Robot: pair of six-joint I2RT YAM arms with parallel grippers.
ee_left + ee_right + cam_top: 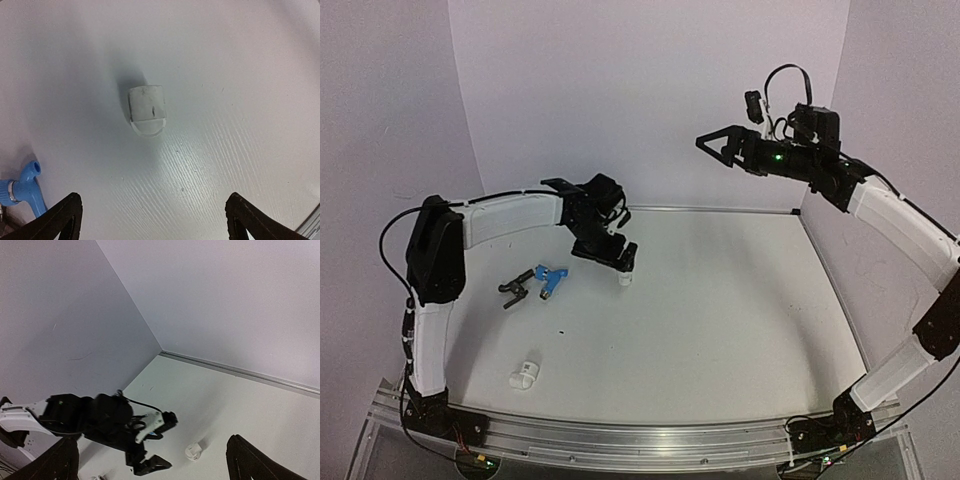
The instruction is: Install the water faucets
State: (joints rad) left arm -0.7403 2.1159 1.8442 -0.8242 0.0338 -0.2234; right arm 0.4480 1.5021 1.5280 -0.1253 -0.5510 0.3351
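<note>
The blue faucet (550,283) lies on the white table, left of centre; its end also shows at the lower left of the left wrist view (22,189). My left gripper (608,262) hangs open and empty just above the table, with a stubby white pipe fitting (624,280) on the table just beyond its fingertips (146,110). The faucet is to that gripper's left, untouched. My right gripper (712,150) is open and empty, held high at the back right. The right wrist view shows the left gripper (145,462) and that fitting (192,451) from above.
A dark grey tap-like piece (515,292) lies just left of the blue faucet. A second white fitting (524,374) lies near the front left. Walls close the table at the back and both sides; a metal rail (640,440) runs along the near edge.
</note>
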